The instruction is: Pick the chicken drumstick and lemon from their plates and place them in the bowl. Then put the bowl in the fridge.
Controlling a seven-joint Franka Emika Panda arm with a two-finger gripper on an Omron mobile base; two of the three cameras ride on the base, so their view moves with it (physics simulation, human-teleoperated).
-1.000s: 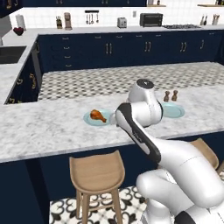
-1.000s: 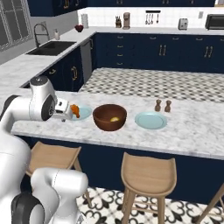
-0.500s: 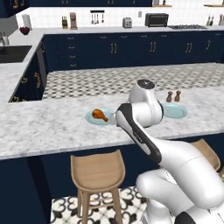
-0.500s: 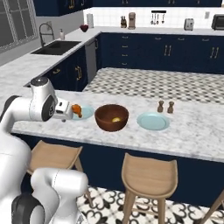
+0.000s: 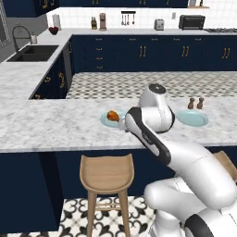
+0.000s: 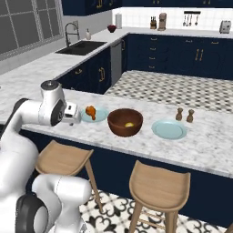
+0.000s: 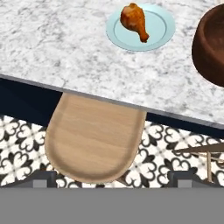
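The robot's two-finger claw (image 7: 112, 177) stands wide open and empty, its dark fingertips (image 7: 42, 176) spread above a pale wooden stool seat (image 7: 94, 139). Ahead of it on the grey-veined marble counter (image 7: 57, 48), the orange-brown roasted chicken drumstick (image 7: 134, 21) lies on a flat pale blue-green plate (image 7: 159, 30). Beyond to the right sits the deep reddish-brown wooden bowl (image 6: 125, 122) holding the small yellow lemon (image 6: 129, 124), with a second bare blue-green plate (image 6: 169, 129) further right

white marbled counter (image 6: 214, 141) carried two pale plates: left plate (image 6: 101, 114) and right plate (image 6: 169, 129). brown bowl (image 6: 124, 122) sat between them, apart from both. two small shakers (image 6: 184, 114) stood just behind the right plate.
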